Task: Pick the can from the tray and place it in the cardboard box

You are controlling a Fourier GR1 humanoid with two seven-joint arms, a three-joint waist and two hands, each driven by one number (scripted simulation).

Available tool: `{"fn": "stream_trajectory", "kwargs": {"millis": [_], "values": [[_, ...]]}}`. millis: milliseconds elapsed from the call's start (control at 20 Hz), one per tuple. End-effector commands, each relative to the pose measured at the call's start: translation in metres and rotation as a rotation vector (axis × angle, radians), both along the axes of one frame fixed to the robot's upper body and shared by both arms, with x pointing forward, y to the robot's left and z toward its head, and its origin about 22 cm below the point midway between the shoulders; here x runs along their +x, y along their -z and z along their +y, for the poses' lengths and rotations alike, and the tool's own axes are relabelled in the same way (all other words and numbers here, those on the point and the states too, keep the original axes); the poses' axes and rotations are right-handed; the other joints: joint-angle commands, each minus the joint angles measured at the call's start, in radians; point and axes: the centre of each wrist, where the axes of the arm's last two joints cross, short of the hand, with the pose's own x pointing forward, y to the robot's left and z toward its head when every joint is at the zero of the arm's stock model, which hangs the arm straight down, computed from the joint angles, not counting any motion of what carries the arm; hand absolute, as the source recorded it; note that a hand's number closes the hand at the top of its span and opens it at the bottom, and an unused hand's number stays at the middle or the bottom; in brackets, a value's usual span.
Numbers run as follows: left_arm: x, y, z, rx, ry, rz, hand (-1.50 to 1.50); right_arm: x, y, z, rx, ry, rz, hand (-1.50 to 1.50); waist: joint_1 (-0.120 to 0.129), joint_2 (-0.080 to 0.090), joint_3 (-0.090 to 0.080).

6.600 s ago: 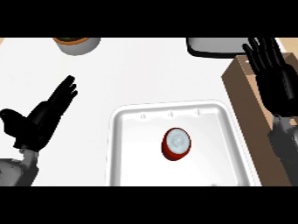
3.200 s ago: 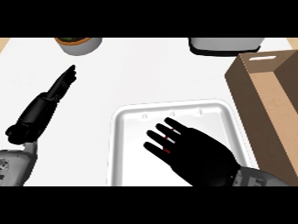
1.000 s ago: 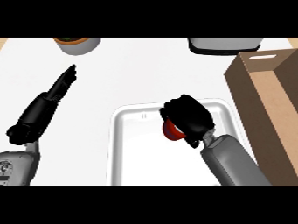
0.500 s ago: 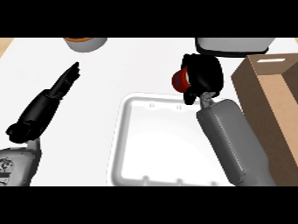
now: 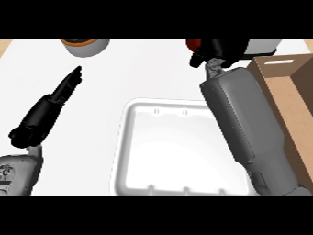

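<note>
While the right hand (image 5: 221, 49) gripped the can (image 5: 194, 44) beyond the tray (image 5: 135, 151), left hand (image 5: 50, 108) straight-fingered, we judged the carry needed shifting right over the box (image 5: 301, 98).

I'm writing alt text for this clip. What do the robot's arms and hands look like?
Both forearms are smooth grey shells, rounded and bulky. Each ends in a black hand with slim jointed fingers: the left hand and the right hand. The left forearm carries a small dark marking. No cables show.

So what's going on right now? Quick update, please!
Right hand curled round the red can, lifted off the tray. Left hand open, resting. Box alongside, path clear.
</note>
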Motion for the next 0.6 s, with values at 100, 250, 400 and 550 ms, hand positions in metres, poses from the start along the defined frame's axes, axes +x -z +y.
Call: {"fn": "stream_trajectory", "kwargs": {"millis": [100, 250, 400, 550], "values": [[-0.003, -0.003, -0.001, -0.005, 0.004, 0.005, 0.0, 0.001, -0.027, -0.041, 0.103, 0.255, -0.137, 1.5, -0.021, -0.007, 0.001], [-0.012, -0.002, 0.01, -0.007, 0.001, 0.002, 0.0, 0.007, -0.034, -0.065, 0.109, 0.323, -0.162, 1.5, -0.01, -0.004, 0.001], [-0.008, 0.008, 0.004, 0.007, -0.014, 0.02, 0.0, -0.002, -0.036, -0.097, 0.127, 0.363, -0.161, 1.5, -0.019, -0.004, 0.001], [-0.003, -0.003, 0.002, -0.007, -0.019, -0.008, 0.0, -0.003, -0.023, -0.14, 0.09, 0.395, -0.125, 1.5, -0.02, -0.004, 0.001]]}}
